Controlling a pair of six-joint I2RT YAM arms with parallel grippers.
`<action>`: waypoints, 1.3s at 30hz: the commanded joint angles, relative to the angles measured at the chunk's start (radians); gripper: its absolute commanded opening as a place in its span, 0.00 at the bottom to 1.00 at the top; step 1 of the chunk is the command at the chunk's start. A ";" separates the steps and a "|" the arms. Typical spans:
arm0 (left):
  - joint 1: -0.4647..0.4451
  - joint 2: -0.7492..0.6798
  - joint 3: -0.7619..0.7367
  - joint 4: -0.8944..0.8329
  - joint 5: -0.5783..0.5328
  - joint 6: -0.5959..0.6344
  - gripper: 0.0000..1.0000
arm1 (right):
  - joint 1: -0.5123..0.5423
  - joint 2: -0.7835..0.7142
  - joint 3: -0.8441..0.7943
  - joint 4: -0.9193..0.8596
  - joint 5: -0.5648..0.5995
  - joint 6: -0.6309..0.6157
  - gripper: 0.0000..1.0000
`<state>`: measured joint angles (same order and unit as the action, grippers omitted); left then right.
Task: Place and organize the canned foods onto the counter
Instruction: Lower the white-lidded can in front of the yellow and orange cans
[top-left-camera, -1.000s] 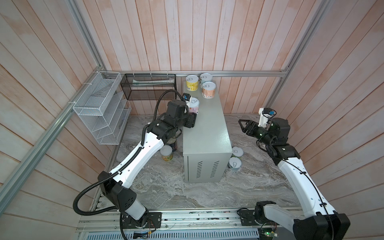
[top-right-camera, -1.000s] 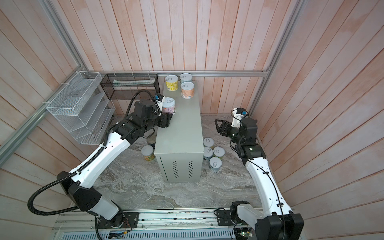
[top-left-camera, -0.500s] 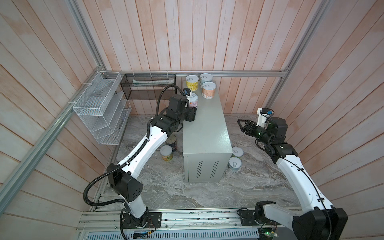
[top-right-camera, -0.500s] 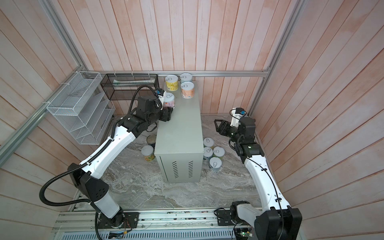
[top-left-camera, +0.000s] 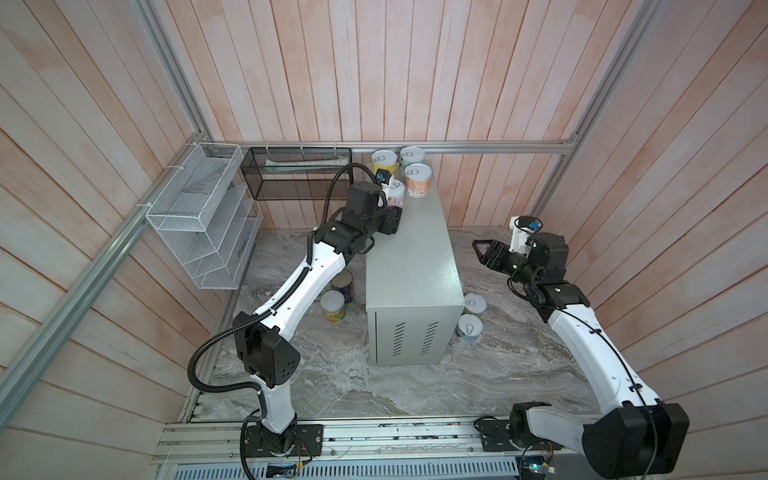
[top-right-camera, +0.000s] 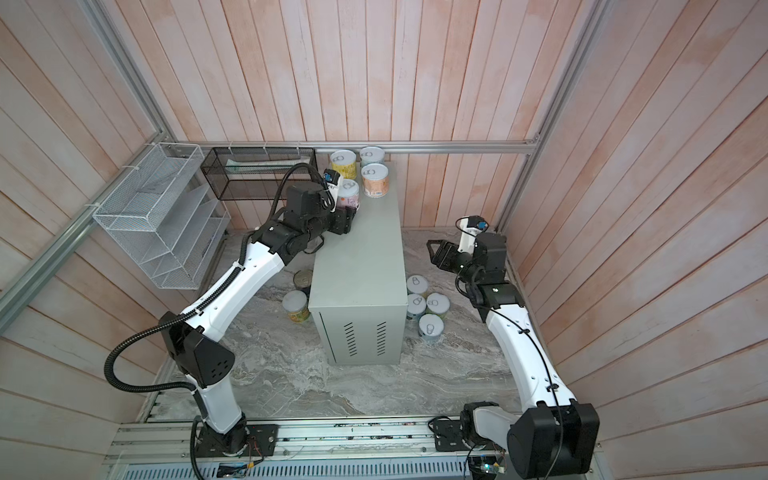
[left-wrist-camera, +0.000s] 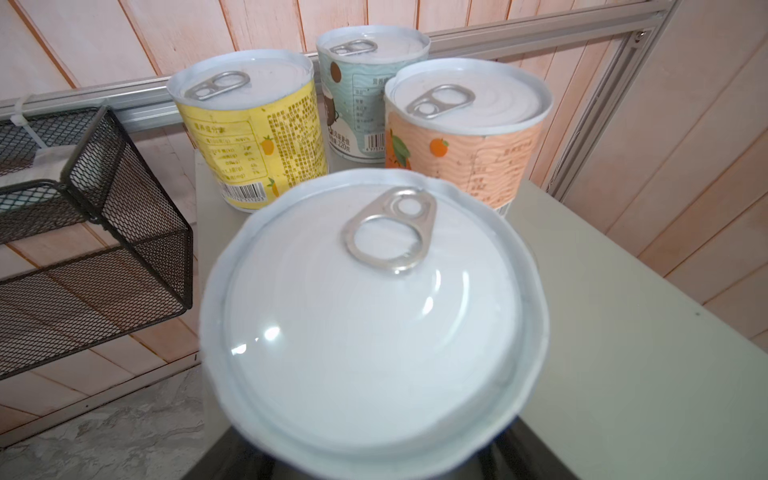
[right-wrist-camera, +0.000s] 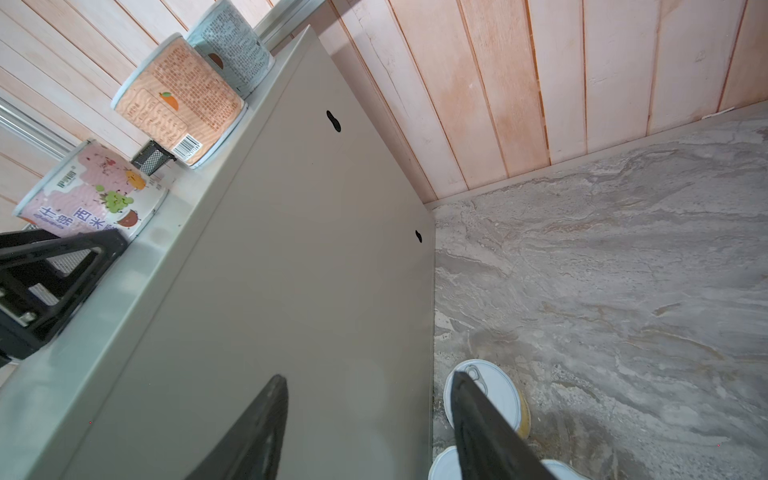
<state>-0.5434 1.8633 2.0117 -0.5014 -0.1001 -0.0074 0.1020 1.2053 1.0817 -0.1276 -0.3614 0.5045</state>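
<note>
Pink tin (top-left-camera: 398, 193) on the counter (top-left-camera: 415, 257) — left gripper (top-left-camera: 394, 212) flanking it.

You are looking into a robot lab's test booth: pale plank walls (top-left-camera: 374, 83) close three sides, aluminium rails (top-left-camera: 478, 147) frame them, the left arm (top-left-camera: 303, 278) and right arm (top-left-camera: 590, 349) bolt to a slotted track (top-left-camera: 395, 442) along the near edge, and wire baskets (top-left-camera: 195, 232) on the left seem zip-tied on.
</note>
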 joint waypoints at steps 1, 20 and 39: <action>0.010 0.040 0.056 0.011 0.025 0.000 0.75 | -0.001 0.006 0.037 0.020 -0.020 -0.008 0.62; 0.061 0.151 0.202 -0.056 0.003 -0.063 0.74 | -0.003 0.033 0.030 0.032 -0.030 -0.002 0.62; 0.063 0.196 0.265 -0.057 0.052 -0.043 0.77 | -0.002 0.039 0.026 0.043 -0.035 0.008 0.62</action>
<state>-0.4824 2.0308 2.2425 -0.5400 -0.0631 -0.0559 0.1020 1.2362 1.0897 -0.1043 -0.3790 0.5060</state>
